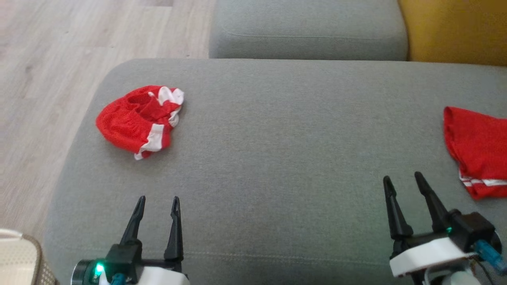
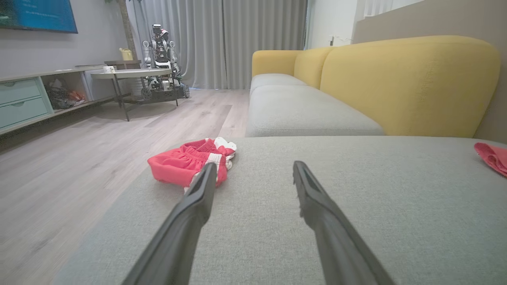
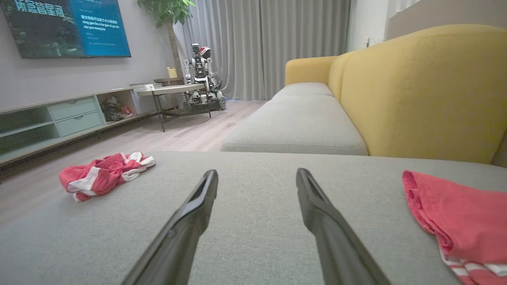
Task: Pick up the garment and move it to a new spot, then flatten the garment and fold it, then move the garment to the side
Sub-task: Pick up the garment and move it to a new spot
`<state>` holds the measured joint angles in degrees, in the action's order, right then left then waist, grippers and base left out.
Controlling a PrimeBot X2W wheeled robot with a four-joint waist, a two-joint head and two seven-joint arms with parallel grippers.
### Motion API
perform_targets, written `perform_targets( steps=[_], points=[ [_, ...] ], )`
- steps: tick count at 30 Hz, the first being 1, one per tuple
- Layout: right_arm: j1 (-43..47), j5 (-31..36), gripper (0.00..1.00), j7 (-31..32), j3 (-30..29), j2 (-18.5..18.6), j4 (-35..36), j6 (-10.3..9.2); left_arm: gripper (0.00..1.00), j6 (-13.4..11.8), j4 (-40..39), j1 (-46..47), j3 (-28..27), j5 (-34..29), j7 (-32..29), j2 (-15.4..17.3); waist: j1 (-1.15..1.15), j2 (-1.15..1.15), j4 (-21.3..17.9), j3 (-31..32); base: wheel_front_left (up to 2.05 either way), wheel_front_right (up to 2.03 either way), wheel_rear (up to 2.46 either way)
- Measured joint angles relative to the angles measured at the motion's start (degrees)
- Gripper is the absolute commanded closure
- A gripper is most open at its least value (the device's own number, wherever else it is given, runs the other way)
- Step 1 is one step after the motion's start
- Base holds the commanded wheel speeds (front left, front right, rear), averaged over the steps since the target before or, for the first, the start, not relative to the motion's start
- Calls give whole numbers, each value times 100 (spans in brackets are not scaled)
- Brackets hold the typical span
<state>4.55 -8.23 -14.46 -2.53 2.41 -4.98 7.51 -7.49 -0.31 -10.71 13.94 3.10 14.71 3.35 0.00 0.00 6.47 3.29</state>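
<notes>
On the far left of the grey fabric sofa cushion [image 1: 277,158] sits a scrunched red & white mesh garment [image 1: 138,120], close to the edge. Nearer, left gripper [image 1: 158,198]: fingers apart, empty. Far right, right gripper [image 1: 402,176]: same. A clumsy grab could shove the garment off the edge.

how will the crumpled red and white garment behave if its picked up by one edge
The crumpled garment looks like thin mesh, so it will probably hang limp and unfurl. It seems light, lying loosely bunched. Pushed across the textured grey cushion, it would likely bunch up rather than slide.
</notes>
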Motion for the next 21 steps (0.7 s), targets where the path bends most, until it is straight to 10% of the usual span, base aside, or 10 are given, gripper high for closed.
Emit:
perform_targets(
  steps=[21],
  points=[
    [203, -212, 0, 0, 293, -12, -26, 0, 0, -8, -116, -223, -175, -109, 1, 4, 0, 0, 1880, 110, 0, 0, 0]
  ],
)
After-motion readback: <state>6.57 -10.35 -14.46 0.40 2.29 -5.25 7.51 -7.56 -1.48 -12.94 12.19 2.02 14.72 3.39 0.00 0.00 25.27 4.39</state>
